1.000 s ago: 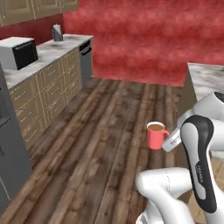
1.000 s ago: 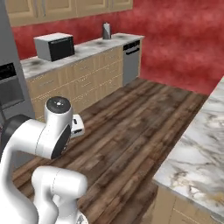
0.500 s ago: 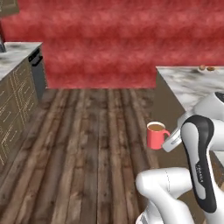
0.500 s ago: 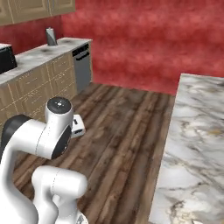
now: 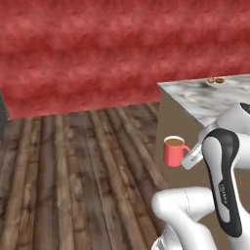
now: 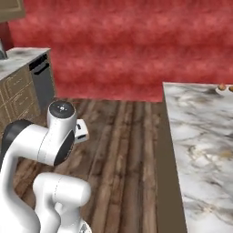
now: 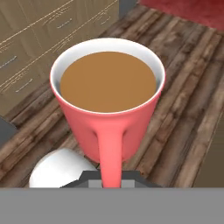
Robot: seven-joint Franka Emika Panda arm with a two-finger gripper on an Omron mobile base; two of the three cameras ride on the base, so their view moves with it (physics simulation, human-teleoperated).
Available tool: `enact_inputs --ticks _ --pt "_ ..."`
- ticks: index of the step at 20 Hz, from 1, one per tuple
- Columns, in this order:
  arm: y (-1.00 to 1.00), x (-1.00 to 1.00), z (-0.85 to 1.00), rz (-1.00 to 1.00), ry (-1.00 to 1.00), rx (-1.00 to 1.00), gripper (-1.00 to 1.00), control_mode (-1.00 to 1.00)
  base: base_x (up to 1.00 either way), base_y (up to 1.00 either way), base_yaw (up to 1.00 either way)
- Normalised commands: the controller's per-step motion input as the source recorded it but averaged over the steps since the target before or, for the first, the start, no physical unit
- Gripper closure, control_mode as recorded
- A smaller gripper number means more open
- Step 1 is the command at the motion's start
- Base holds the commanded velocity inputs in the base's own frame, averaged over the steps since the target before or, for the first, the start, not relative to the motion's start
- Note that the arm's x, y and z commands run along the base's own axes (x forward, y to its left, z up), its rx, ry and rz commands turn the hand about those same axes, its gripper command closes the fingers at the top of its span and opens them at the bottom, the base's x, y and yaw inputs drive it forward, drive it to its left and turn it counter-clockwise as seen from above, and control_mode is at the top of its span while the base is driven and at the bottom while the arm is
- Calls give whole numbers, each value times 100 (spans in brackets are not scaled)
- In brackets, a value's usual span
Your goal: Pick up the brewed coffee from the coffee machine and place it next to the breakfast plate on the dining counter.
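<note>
red mug (image 5: 174, 152) upright, full of light brown coffee | pincer (image 7: 110, 175) clamped on its handle | plate (image 5: 215, 81) with pastries at 1 o'clock on bench (image 5: 205, 100)

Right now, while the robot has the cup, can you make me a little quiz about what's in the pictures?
1. True or false: the red mug is standing on the marble counter.
2. What is inside the mug?
A. brown coffee
B. water
C. nothing
3. Fill in the gap: the plate with the small brown pastries sits on the ____.

Key
1. False. The gripper holds the mug by its handle, up above the wooden floor.
2. A. The hand view shows brown coffee filling most of the mug.
3. Counter, at its far end near the red wall.
</note>
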Motion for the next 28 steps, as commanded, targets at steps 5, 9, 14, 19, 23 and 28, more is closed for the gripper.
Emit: enact_inputs --ticks 5,9,14,19,23,28 --pt "0 0 0 0 0 0 100 100 100 51 -40" --pt "0 0 0 0 0 0 100 100 100 52 -38" --pt "0 0 0 0 0 0 100 100 100 71 -36" --pt "0 0 0 0 0 0 100 100 100 81 -34" --pt "0 0 0 0 0 0 100 100 100 80 -34" --pt "0 0 0 0 0 0 100 100 100 81 -35"
